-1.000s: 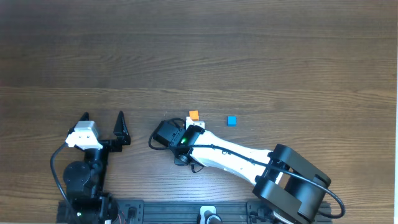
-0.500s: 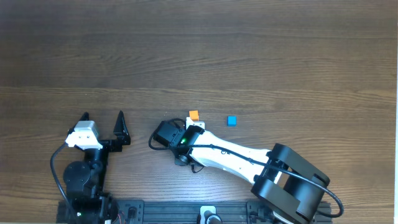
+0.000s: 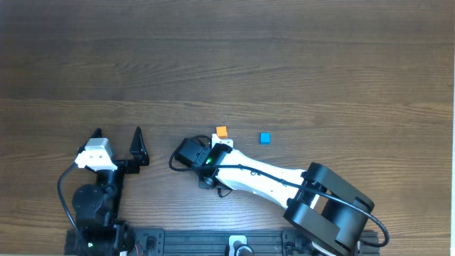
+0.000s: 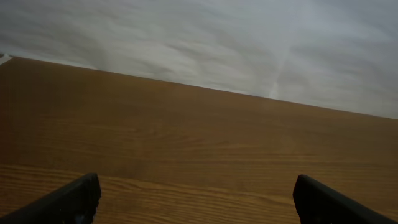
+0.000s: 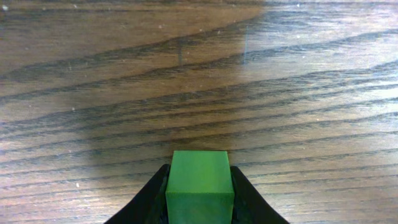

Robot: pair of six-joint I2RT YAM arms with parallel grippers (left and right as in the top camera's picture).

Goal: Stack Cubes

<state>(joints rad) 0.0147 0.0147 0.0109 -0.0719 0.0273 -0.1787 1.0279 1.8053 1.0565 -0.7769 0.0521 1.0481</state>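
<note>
Green cube (image 5: pixel 199 185), orange cube (image 3: pixel 222 131), blue cube (image 3: pixel 265 137): three.

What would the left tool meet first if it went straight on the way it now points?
The white sheet or wall at the back, apparently: ahead of the left tool lies only the bare brown wooden table before that, though depth is hard to judge.

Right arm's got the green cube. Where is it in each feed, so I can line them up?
Top view: hidden beneath the right gripper, next to the orange cube.
Left wrist view: not in it.
Right wrist view: green cube at bottom centre, clamped between the jaws.
Shared landmark: the wooden table.
</note>
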